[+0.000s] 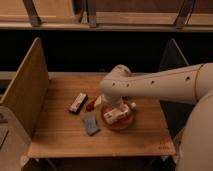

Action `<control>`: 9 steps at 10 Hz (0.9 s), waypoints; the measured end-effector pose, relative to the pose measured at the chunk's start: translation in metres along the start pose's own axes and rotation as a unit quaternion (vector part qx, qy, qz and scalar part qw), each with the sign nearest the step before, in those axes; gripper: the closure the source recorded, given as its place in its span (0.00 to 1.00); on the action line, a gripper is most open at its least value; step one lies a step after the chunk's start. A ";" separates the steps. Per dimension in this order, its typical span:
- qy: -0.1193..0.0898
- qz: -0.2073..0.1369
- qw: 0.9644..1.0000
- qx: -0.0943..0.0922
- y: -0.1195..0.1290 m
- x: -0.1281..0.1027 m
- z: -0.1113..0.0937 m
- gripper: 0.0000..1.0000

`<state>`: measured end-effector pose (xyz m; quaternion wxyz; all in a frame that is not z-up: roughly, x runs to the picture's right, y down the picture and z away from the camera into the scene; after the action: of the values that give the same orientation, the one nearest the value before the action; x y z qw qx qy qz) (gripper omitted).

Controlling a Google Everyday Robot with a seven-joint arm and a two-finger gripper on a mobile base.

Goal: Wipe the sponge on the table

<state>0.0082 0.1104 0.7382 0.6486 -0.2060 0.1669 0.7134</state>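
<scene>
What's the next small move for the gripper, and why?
Probably slide the gripper off the plate toward the sponge at picture-left, then lower. The sponge lies flat on the table beside the plate's rim, and the gripper hangs over the plate, not over it.

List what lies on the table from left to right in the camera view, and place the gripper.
Dark white-labelled bar → sponge → plate, all on the table. The gripper hangs over the plate. The brown item overlaps the sponge's span, so it is left out.
</scene>
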 end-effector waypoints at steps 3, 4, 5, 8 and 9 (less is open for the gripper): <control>0.020 -0.040 0.999 0.002 0.012 0.019 0.000 0.20; 0.018 -0.041 0.999 0.002 0.012 0.018 -0.001 0.20; 0.018 -0.045 0.999 0.004 0.013 0.015 0.000 0.20; 0.047 -0.120 0.992 -0.009 0.060 0.012 0.028 0.20; 0.062 -0.139 0.988 -0.016 0.073 0.014 0.040 0.20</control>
<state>-0.0684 0.1351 0.7631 0.7268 -0.2814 0.1648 0.6045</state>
